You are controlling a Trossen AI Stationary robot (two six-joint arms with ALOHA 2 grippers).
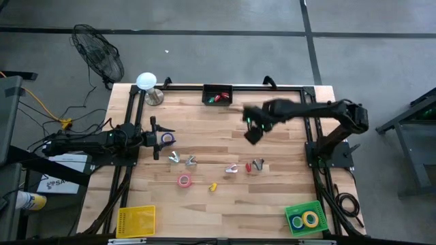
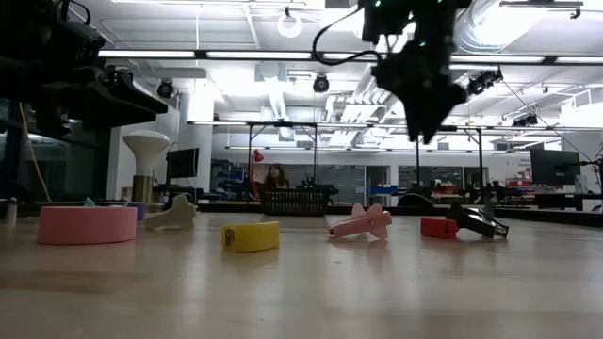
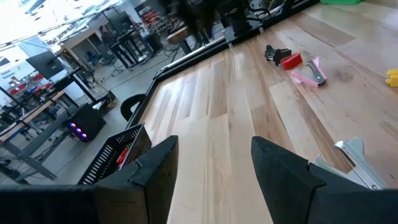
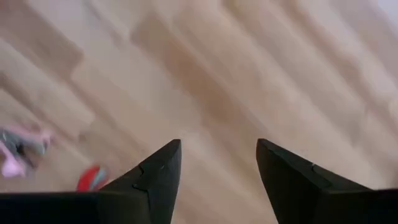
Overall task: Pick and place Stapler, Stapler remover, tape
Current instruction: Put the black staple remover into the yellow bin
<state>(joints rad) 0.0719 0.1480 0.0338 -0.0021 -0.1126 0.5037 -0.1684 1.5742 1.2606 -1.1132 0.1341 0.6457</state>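
Note:
My right gripper (image 1: 252, 133) (image 4: 217, 146) hangs open, high over bare wood, toward the table's far edge from a pink staple remover, a red piece (image 1: 248, 167) and a dark staple remover (image 1: 258, 164). My left gripper (image 1: 160, 138) (image 3: 214, 140) waits open at the left side, with nothing between its fingers. A purplish-blue tape roll (image 1: 167, 138) lies flat just off its fingertips. Two silver claw pieces (image 1: 174, 158) (image 1: 190, 161), a pink tape roll (image 1: 184, 180) (image 2: 87, 224) and a small yellow stapler (image 1: 212, 186) (image 2: 251, 236) lie on the table.
A black basket (image 1: 217, 94) with red and green items stands at the far edge. A yellow basket (image 1: 136, 221) sits at the near left corner. A green basket (image 1: 306, 219) at the near right holds yellow and blue tape rolls. A white lamp-like stand (image 1: 146, 83) is at the far left.

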